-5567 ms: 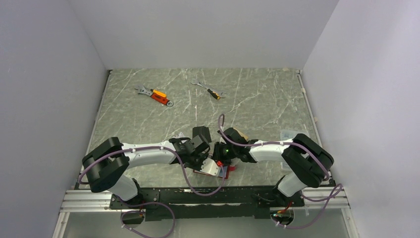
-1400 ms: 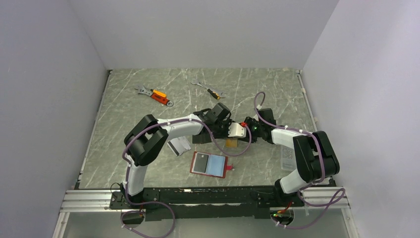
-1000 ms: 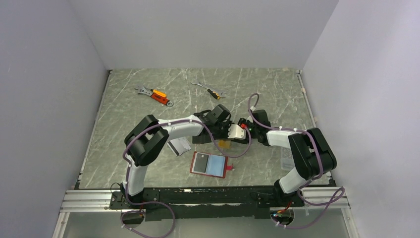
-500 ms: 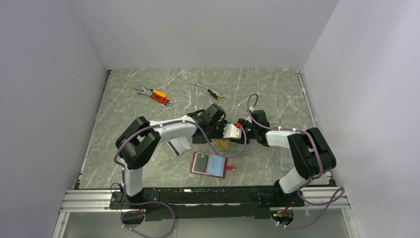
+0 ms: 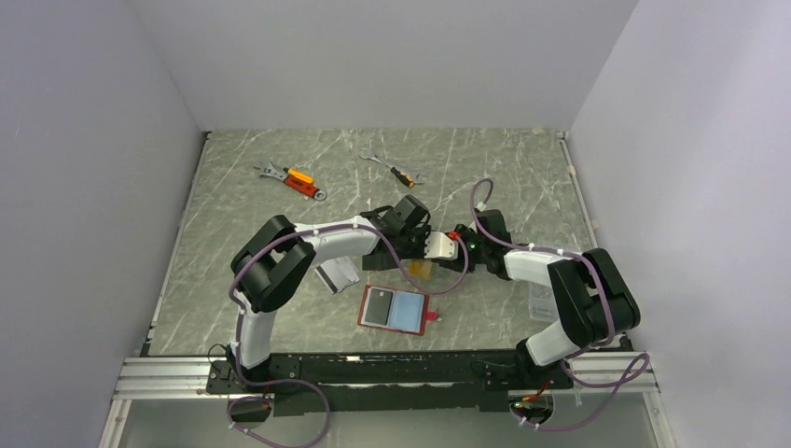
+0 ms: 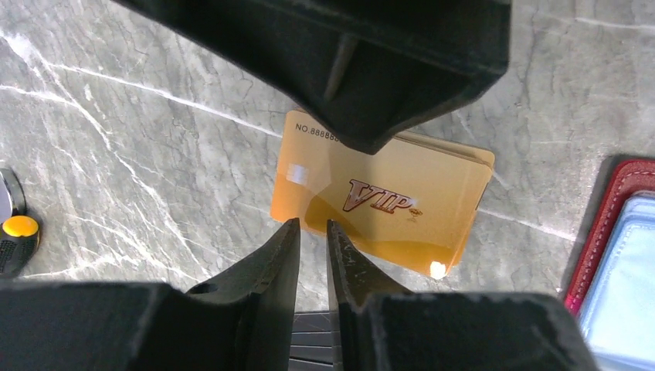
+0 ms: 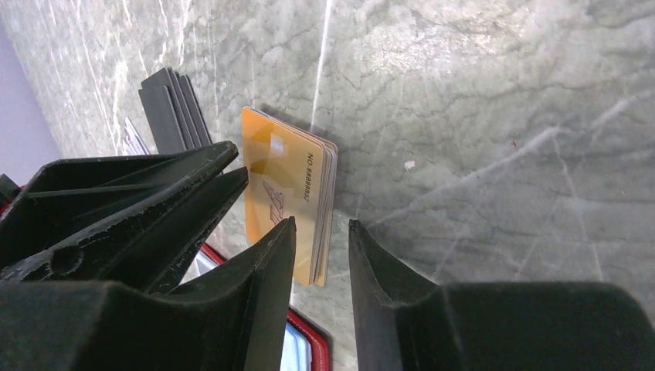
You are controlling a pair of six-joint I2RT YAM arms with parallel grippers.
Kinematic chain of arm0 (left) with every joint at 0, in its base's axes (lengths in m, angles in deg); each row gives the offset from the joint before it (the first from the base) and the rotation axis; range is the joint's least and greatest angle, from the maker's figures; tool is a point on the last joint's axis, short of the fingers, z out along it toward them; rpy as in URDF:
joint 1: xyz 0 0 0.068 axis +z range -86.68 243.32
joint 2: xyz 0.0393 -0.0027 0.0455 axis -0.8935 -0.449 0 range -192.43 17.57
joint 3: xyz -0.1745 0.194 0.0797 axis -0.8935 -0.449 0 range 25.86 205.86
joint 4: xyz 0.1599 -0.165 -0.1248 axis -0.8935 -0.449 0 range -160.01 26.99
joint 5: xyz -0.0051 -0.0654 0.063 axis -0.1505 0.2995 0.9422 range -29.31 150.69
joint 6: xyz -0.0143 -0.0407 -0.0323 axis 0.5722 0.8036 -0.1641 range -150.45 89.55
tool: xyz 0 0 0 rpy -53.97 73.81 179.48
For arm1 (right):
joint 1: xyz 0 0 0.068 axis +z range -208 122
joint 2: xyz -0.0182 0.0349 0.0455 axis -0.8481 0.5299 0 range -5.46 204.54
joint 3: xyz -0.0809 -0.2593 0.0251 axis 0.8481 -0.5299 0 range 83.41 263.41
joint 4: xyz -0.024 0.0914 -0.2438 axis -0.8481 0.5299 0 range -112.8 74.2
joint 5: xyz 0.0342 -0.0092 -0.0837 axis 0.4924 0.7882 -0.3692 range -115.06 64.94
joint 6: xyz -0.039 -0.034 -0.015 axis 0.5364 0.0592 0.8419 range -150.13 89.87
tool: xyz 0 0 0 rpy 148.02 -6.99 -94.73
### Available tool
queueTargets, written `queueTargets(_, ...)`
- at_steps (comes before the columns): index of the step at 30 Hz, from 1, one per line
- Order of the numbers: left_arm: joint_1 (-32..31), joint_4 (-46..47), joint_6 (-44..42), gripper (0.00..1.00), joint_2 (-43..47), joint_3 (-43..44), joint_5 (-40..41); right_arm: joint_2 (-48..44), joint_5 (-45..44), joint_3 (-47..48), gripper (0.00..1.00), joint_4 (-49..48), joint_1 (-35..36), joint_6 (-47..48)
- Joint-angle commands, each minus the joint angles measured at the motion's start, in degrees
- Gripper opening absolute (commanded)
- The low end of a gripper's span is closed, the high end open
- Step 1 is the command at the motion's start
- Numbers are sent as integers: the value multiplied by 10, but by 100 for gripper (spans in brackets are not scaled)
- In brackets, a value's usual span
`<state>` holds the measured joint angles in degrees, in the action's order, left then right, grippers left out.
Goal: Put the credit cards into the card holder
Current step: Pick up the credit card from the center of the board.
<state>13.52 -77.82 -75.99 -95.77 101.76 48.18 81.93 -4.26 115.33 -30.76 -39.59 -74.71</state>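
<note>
Table (image 5: 522, 177): looks like stone, grey-green w/ white veins, smooth, a bit shiny. Gold cards (image 6: 386, 201): plastic, v. glossy, bright light spots on top. Black cards (image 7: 174, 108): dull, no shine. Card holder (image 6: 610, 224): red rim looks like leather, soft shine; pockets inside pale blue, smooth. Left gripper (image 6: 312, 228) & right gripper (image 7: 320, 232): black plastic, matt, a bit grainy. Big wrench (image 5: 291, 179): bare metal ends, orange grip. Walls (image 5: 373, 56): plain, matt.
</note>
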Motion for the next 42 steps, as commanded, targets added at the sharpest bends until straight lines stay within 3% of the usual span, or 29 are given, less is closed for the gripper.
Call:
queueTargets(1,-9,3,7,24,-7,23,5,-17,-43,-26,34,16,-2,-9)
queueTargets(16,-31,-35,54,21,4,12,-48,-15,-30,-85,34,-72,10,-59)
queueTargets(23,10,-65,100,28,67,43,-110,-7,-50,-77,34,-57,25,-59)
queueTargets(42,-2,32,68,28,9,-2,5,-29,-96,-97,34,-42,42,-82)
